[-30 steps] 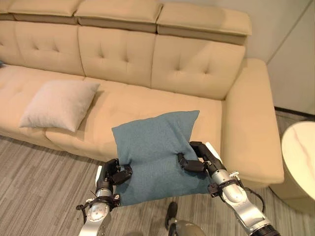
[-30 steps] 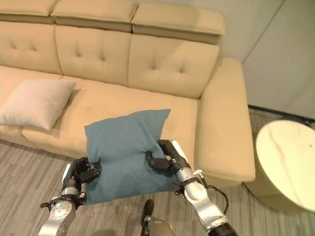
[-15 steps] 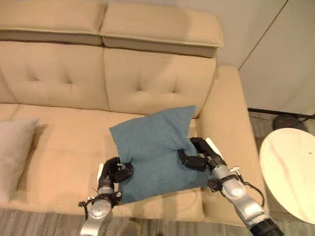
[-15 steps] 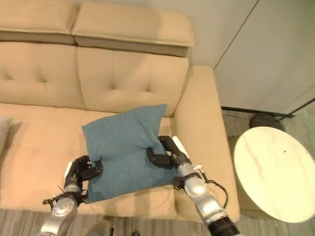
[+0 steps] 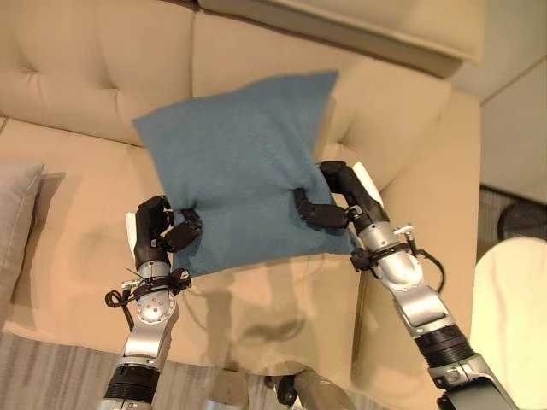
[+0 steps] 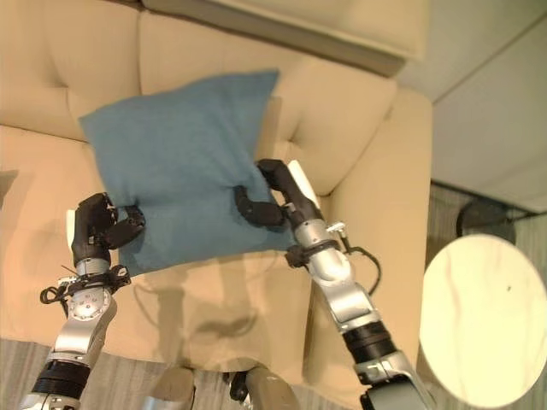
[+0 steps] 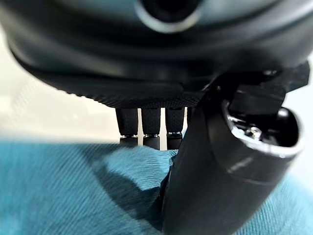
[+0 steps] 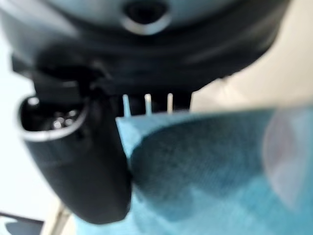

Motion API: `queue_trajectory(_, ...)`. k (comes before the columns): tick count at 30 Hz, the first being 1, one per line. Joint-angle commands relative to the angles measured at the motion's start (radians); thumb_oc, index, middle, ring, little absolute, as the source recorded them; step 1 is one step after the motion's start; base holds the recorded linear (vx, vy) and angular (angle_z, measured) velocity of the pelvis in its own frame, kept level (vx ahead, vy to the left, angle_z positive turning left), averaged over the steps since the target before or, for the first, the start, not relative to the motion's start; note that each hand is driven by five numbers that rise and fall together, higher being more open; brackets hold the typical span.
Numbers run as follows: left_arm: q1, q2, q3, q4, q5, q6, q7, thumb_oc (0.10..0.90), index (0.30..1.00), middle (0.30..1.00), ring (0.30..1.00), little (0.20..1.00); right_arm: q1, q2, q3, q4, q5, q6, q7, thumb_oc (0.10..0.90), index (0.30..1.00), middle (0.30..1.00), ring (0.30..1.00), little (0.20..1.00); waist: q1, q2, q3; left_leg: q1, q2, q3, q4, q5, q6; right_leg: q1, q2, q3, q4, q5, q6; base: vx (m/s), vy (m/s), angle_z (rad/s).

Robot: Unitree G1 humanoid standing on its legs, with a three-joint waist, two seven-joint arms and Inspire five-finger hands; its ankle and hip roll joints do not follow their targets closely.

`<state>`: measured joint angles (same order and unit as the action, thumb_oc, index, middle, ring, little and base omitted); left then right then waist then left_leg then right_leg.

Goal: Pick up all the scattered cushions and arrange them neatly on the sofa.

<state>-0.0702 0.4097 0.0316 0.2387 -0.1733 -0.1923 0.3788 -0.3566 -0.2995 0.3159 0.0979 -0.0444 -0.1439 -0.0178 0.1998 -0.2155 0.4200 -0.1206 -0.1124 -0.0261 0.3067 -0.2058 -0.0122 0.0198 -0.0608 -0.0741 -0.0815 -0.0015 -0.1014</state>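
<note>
A square teal fabric cushion (image 5: 239, 166) hangs in the air between the robot's two hands, held up in front of the backrest at the right-hand end of a cream-beige tufted leather sofa (image 5: 77, 213). The left hand (image 5: 158, 235) grips the cushion's lower left corner – its thumb (image 7: 215, 186) lies over the teal cloth facing the camera while its fingers (image 7: 151, 127) curl behind the edge, so the fabric is pinched between them. The right hand (image 5: 329, 205) does the same at the cushion's lower right edge – dark fingers hooked round the front of the cloth, and in its wrist view the thumb (image 8: 83, 161) presses on the teal fabric with the other fingers tucked behind it. The cushion is tilted, its upper right corner pointing up toward the sofa's headrest, its lower edge clear of the seat and casting a shadow on the seat leather below. It covers part of the backrest and sits just beside the sofa's right armrest (image 5: 427, 222), without my being able to tell whether it touches the backrest. At the far left on the seat lies a pale grey-beige fabric cushion (image 5: 15, 222), well apart from the teal one. Off to the right, beyond the armrest, stands a round cream-topped side table (image 6: 483, 316) on the grey striped floor (image 5: 51, 376).
</note>
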Motion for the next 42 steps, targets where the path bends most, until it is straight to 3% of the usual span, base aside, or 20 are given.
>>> queue_trajectory(1, 0.077, -0.024, -0.133, -0.035, 0.066, -0.129, -0.022, 0.400, 0.300, 0.300, 0.300, 0.300, 0.246, -0.121, 0.061, -0.177, 0.020, -0.152, -0.004, 0.400, 0.300, 0.300, 0.300, 0.300, -0.094, 0.110, -0.373, -0.011, 0.088, -0.082, -0.315, 0.221, 0.011, 0.013, -0.082, -0.010, 0.117, -0.036, 0.241, 0.01, -0.057, 0.54)
queue_trajectory(7, 0.089, -0.022, -0.113, -0.027, 0.050, -0.127, -0.018, 0.400, 0.300, 0.300, 0.300, 0.300, 0.259, -0.137, 0.059, -0.183, 0.030, -0.150, 0.004, 0.400, 0.300, 0.300, 0.300, 0.300, -0.092, 0.119, -0.356, -0.024, 0.094, -0.126, -0.315, 0.223, 0.005, -0.001, -0.063, 0.006, 0.122, -0.058, 0.230, -0.05, -0.078, -0.12)
queue_trajectory(11, 0.135, -0.026, -0.071, -0.012, 0.032, -0.137, -0.036, 0.400, 0.300, 0.300, 0.300, 0.300, 0.271, -0.148, 0.050, -0.174, 0.033, -0.156, 0.017, 0.400, 0.300, 0.300, 0.300, 0.300, -0.088, 0.123, -0.322, -0.054, 0.097, -0.152, -0.242, 0.209, -0.007, -0.025, -0.037, 0.045, 0.134, -0.072, 0.204, -0.06, -0.104, -0.16)
queue_trajectory(17, 0.144, -0.043, -0.072, 0.007, 0.016, -0.143, -0.039, 0.400, 0.300, 0.300, 0.300, 0.300, 0.304, -0.170, 0.005, -0.162, 0.035, -0.157, 0.001, 0.400, 0.300, 0.300, 0.300, 0.300, -0.106, 0.145, -0.325, -0.074, 0.078, -0.186, -0.230, 0.217, -0.020, -0.007, -0.032, 0.021, 0.147, -0.097, 0.200, -0.03, -0.043, -0.12)
queue_trajectory(31, 0.139, -0.039, -0.067, -0.018, 0.012, -0.131, -0.033, 0.400, 0.300, 0.300, 0.300, 0.300, 0.318, -0.185, -0.059, -0.152, -0.027, -0.142, -0.031, 0.400, 0.300, 0.300, 0.300, 0.300, -0.122, 0.165, -0.383, 0.025, 0.093, -0.152, -0.321, 0.216, -0.006, 0.032, -0.051, 0.019, 0.143, -0.093, 0.218, 0.03, 0.020, -0.16)
queue_trajectory(42, 0.162, -0.063, -0.103, -0.044, -0.048, -0.124, -0.089, 0.400, 0.300, 0.300, 0.300, 0.300, 0.306, -0.181, -0.056, -0.132, -0.023, -0.135, -0.038, 0.400, 0.300, 0.300, 0.300, 0.300, -0.108, 0.180, -0.375, 0.028, 0.125, -0.145, -0.326, 0.249, -0.040, 0.059, -0.028, -0.006, 0.111, -0.108, 0.193, -0.07, -0.084, -0.02)
